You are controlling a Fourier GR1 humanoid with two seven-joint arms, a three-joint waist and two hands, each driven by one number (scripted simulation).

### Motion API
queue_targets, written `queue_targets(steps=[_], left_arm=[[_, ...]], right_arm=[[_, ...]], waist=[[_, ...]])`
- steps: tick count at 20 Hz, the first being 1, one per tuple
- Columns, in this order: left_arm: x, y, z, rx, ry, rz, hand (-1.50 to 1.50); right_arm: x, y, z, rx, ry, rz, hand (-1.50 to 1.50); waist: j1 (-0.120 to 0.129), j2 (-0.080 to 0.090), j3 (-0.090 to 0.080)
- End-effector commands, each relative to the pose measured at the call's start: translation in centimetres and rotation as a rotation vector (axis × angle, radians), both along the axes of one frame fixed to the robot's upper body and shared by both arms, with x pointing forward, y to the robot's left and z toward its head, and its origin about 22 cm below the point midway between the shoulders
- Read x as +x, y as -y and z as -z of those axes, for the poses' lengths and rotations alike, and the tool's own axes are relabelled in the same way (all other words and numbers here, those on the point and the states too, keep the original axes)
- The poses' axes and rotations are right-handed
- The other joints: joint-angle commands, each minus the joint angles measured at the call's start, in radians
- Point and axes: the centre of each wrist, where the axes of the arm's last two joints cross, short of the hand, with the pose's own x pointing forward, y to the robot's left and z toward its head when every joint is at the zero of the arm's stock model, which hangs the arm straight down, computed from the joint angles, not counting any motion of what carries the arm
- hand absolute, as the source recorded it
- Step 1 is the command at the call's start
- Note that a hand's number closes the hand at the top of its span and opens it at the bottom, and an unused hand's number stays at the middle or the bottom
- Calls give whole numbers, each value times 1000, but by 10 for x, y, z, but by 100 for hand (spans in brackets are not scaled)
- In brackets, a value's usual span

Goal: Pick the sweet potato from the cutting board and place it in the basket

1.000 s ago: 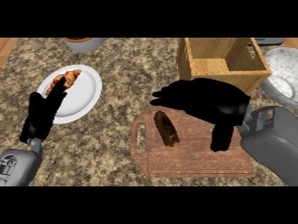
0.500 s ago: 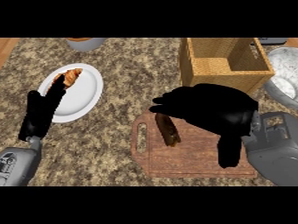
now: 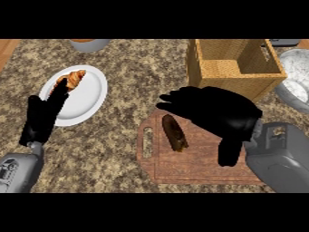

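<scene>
Sweet potato (image 3: pixel 175 132) is lying on the cutting board (image 3: pixel 197 163) near the counter's front edge, nothing holding it yet. The right hand (image 3: pixel 217 113) hangs just over the board's far right side, fingers spread and relaxed beside the potato's far end, thumb pointing back toward the front edge. So I'd call this the reach step, pre-grasp. Next move probably needs the hand to drop lower and close around the potato, then lift it toward the basket (image 3: pixel 234 68) just behind the board. Left hand (image 3: pixel 44 115) rests open by the plate (image 3: pixel 83 97) at the left side.
</scene>
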Motion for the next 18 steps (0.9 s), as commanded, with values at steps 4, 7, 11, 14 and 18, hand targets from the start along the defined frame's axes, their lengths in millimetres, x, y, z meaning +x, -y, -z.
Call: queue_targets(steps=[4,7,11,14,18], left_arm=[[3,3,-14,27,1,2,0],[-3,-2,-21,21,-5,-4,0],[20,-2,-4,4,-10,1,0],[3,22,-5,6,-12,5,0],[-1,9,18,9,-1,-3,0]], right_arm=[[3,-7,43,6,-8,18,-150],[16,-16,53,-7,-34,10,-150],[29,-19,66,2,-32,-1,-150],[27,-26,102,-2,-15,5,-150],[31,-15,108,-5,-13,-11,-150]], waist=[[1,0,0],[5,0,0],[-1,2,0],[5,1,0],[0,1,0]])
